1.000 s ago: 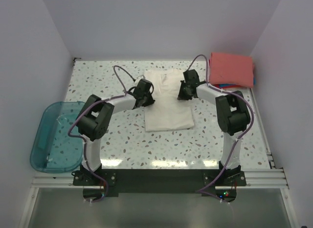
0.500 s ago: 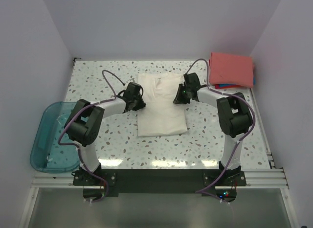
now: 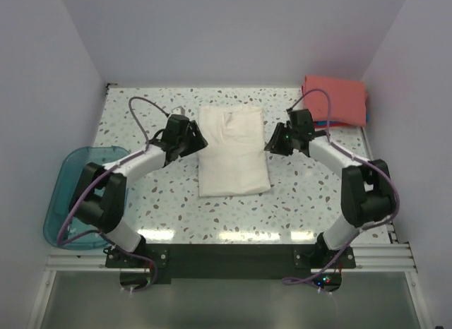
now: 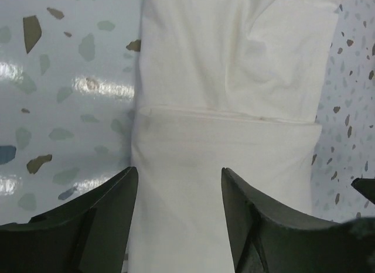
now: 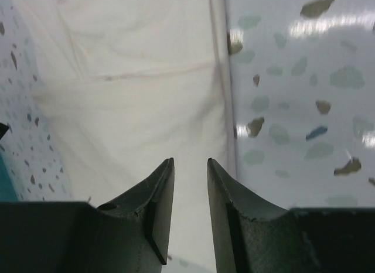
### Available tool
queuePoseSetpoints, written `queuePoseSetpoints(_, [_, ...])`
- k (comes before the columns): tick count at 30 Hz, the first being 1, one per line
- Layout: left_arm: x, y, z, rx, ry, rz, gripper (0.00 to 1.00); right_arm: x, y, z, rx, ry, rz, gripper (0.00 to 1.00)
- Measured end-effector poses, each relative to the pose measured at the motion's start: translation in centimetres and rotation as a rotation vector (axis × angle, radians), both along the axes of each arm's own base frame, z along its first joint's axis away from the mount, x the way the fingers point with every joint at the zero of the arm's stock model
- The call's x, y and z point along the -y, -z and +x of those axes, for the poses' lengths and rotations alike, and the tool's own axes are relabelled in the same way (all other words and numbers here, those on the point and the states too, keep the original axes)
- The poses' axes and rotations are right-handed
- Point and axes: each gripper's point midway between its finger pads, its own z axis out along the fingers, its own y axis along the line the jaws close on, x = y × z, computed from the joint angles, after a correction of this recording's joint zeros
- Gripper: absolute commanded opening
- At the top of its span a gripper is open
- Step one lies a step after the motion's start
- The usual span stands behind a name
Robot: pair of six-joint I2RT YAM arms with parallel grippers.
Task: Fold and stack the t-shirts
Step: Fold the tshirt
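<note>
Since the folded cream t-shirt (image 3: 233, 149), flat on the desk (image 3: 176, 195), is light floppy cloth, I'd pinch all layers at its edges. Just left of it the left end effector (image 3: 198, 140) gapes empty; just right, the right end effector (image 3: 272, 145) is slightly parted, empty too.

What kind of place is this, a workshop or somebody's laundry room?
Most likely a robot test booth in a lab, not a home: plain white walls box in a speckled table, a left arm and a right arm are bolted at its near edge, and a folded cream t-shirt lies between them.
</note>
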Motion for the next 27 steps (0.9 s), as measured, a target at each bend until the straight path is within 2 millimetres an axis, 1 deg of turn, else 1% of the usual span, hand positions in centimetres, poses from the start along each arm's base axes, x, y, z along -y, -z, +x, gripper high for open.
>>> queuePoseSetpoints(1, [-0.3,0.0,-1.0,-0.004,-0.003,-0.005,0.61,-0.1,-0.4,-1.3,0.006,-0.009,0.002,0.33])
queuePoseSetpoints(3, [-0.9,0.4,-3.7,-0.012,0.004,-0.017,0.6,-0.8,-1.0,-4.3,0.015,-0.042,0.007,0.34])
queuePoseSetpoints(5, [-0.9,1.7,-6.8,-0.046,0.024,-0.018,0.58,-2.3,-0.9,-7.0,0.016,-0.094,0.013,0.33])
queuePoseSetpoints(6, [-0.6,2.5,-8.3,-0.064,0.045,-0.014,0.58,-3.0,-0.4,-8.3,0.012,-0.12,0.017,0.33])
queuePoseSetpoints(7, [-0.1,3.2,-9.8,-0.085,0.074,-0.01,0.58,-3.6,0.3,-9.6,-0.003,-0.143,0.017,0.33])
queuePoseSetpoints(8, [0.4,3.8,-10.9,-0.098,0.096,-0.008,0.57,-3.9,1.0,-10.6,-0.021,-0.159,0.015,0.32])
queuePoseSetpoints(9, [0.9,4.3,-12.1,-0.114,0.122,-0.007,0.57,-3.9,2.1,-11.7,-0.049,-0.167,0.009,0.32])
queuePoseSetpoints(11, [1.7,5.3,-14.3,-0.143,0.16,-0.008,0.54,-3.0,4.4,-13.5,-0.111,-0.153,-0.017,0.3])
queuePoseSetpoints(12, [1.6,5.8,-15.1,-0.156,0.164,-0.008,0.53,-2.4,5.4,-14.1,-0.137,-0.141,-0.031,0.29])
queuePoseSetpoints(13, [1.4,6.2,-15.6,-0.168,0.159,-0.007,0.52,-2.1,6.1,-14.7,-0.157,-0.128,-0.033,0.29])
queuePoseSetpoints(15, [0.9,6.7,-16.2,-0.184,0.136,-0.014,0.5,-2.0,6.1,-14.6,-0.143,-0.113,-0.018,0.29])
queuePoseSetpoints(18, [0.5,6.7,-16.4,-0.183,0.113,-0.02,0.49,-1.9,6.1,-14.8,-0.12,-0.101,0.0,0.29])
queuePoseSetpoints(21, [0.4,6.6,-16.7,-0.187,0.101,-0.032,0.5,-1.6,6.0,-15.5,-0.113,-0.09,0.004,0.3])
queuePoseSetpoints(22, [0.3,6.6,-16.8,-0.186,0.1,-0.033,0.52,-1.4,5.9,-15.7,-0.112,-0.086,0.0,0.31])
queuePoseSetpoints(23, [0.2,6.5,-17.0,-0.185,0.098,-0.035,0.53,-1.1,5.8,-15.8,-0.109,-0.078,-0.006,0.32])
queuePoseSetpoints(25, [0.0,6.3,-17.3,-0.182,0.095,-0.042,0.56,-0.7,5.1,-16.1,-0.099,-0.066,-0.011,0.37])
queuePoseSetpoints(27, [0.0,5.9,-17.4,-0.174,0.092,-0.056,0.56,-0.2,4.2,-16.2,-0.075,-0.047,-0.02,0.4])
